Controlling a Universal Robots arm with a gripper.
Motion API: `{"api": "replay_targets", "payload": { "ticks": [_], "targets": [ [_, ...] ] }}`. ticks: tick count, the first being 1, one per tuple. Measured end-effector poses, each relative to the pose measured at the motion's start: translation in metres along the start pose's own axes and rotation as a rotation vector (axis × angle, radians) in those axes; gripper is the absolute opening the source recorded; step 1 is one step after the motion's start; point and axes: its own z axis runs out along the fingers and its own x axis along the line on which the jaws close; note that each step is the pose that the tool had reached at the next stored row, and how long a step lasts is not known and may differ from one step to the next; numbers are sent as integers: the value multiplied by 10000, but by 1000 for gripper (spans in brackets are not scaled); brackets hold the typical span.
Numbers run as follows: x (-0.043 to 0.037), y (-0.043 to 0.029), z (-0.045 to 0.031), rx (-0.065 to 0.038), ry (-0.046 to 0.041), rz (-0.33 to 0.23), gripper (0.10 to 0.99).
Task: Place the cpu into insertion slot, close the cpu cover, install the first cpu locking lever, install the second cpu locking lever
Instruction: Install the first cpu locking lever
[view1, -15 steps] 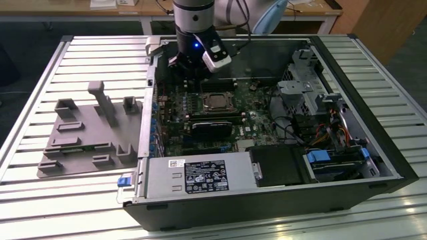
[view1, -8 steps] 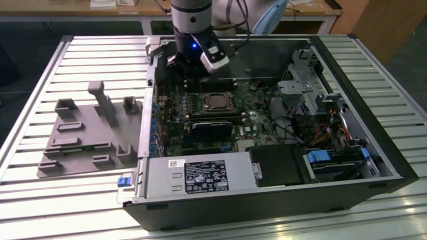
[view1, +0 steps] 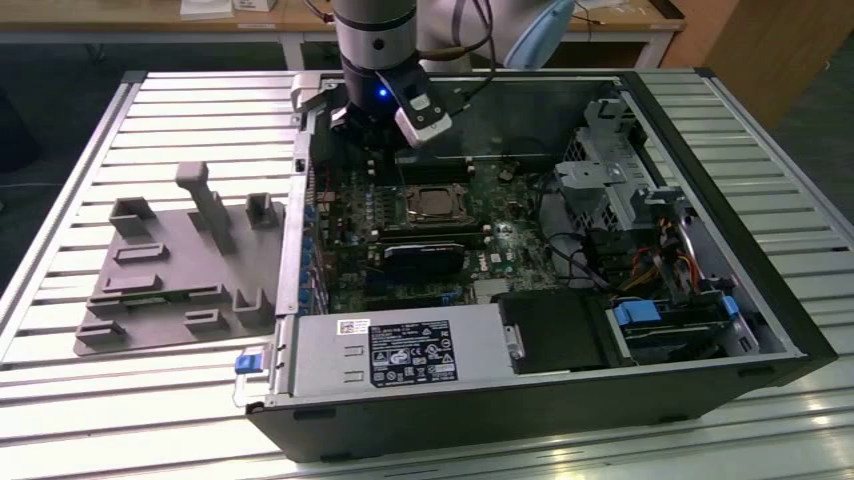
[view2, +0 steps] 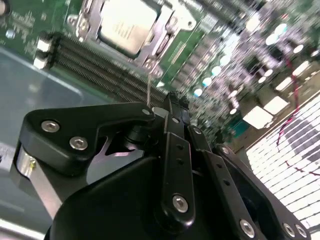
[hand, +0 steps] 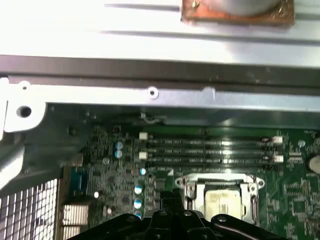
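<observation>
My black, link-armed gripper (view2: 169, 104) hangs low over the green motherboard (view2: 200, 55), its tip just beside the socket. It is fully shut, but I cannot tell whether it has hold of anything. A thin bright steel wire, which I take for a locking lever (view2: 149, 85), runs from the socket's corner to the gripper's tip and seems to touch it.

Beyond that the cpu (view2: 125, 24), a small flat square chip with a dull silver top, lies in its slot. The cpu cover (view2: 166, 40), a thin silvery hinged frame, looks folded down around it. So I judge placing and covering done, but whether the first lever is in hand I cannot tell. The next move would call for a gentle press and a sideways tuck under the catch, since the wire is springy.

My count:
- one chip, one cover and one lever that I can make out
- four long black memory slots (hand: 210, 155) beside the socket
- one open black computer case (view1: 534, 410)
- one grey moulded fixture plate (view1: 160, 290) on the slatted table (view1: 80, 420), at the exterior view's left
</observation>
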Motion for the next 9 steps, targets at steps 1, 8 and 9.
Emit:
{"api": "replay_targets", "payload": {
  "ticks": [1,8,9],
  "targets": [
    [3,0,0,-149,-22,5,102],
    [13,0,1,-783,-84,33,102],
    [13,0,2,-794,-84,34,102]
  ]
}}
